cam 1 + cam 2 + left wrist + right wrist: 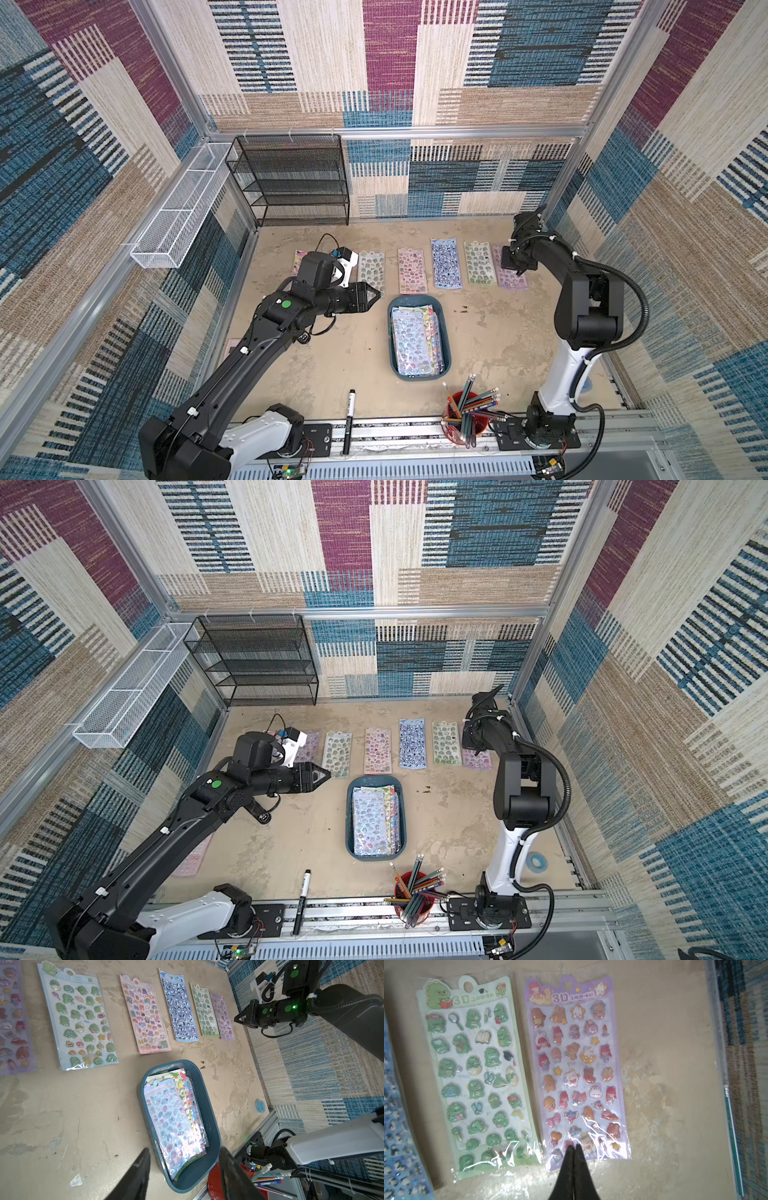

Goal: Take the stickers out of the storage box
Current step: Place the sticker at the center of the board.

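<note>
The dark teal storage box (446, 332) (405, 812) (214, 1126) sits mid-table with a stack of stickers (415, 336) (376, 816) (170, 1118) inside, a lilac-blue sheet on top. Several more sheets lie flat in a row behind it, among them a pink one (411, 270), a blue one (446, 264), a pale green one (477, 1068) and a lilac one (577, 1068). My left gripper (374, 297) (185, 1149) hovers open just left of the box, holding nothing. My right gripper (519, 272) (574, 1146) is shut, its tips over the lilac sheet's near end.
A black mesh rack (299, 183) and a white wire basket (183, 208) stand at the back left. A red cup of pencils (465, 415) and a black marker (349, 419) are at the front edge. A blue tape roll (536, 861) lies by the right arm's base.
</note>
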Action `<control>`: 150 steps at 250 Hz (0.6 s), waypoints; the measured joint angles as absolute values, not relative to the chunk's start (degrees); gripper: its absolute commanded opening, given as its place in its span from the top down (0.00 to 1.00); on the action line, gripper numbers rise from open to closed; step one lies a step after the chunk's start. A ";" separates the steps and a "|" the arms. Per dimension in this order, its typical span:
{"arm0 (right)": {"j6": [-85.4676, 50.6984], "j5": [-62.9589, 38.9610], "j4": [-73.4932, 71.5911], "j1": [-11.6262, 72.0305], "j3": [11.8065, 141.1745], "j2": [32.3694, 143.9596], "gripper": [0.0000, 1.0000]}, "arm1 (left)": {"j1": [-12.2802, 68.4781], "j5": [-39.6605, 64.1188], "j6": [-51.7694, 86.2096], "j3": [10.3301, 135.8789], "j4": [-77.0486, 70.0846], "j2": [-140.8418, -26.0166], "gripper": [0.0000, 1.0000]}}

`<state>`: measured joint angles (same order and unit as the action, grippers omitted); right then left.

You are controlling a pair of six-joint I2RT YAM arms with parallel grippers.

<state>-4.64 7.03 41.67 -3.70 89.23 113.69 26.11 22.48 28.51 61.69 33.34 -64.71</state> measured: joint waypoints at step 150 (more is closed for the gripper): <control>-4.86 9.21 36.71 -4.38 93.30 122.67 1.00 | 26.11 19.90 28.73 62.57 34.35 -67.55 0.45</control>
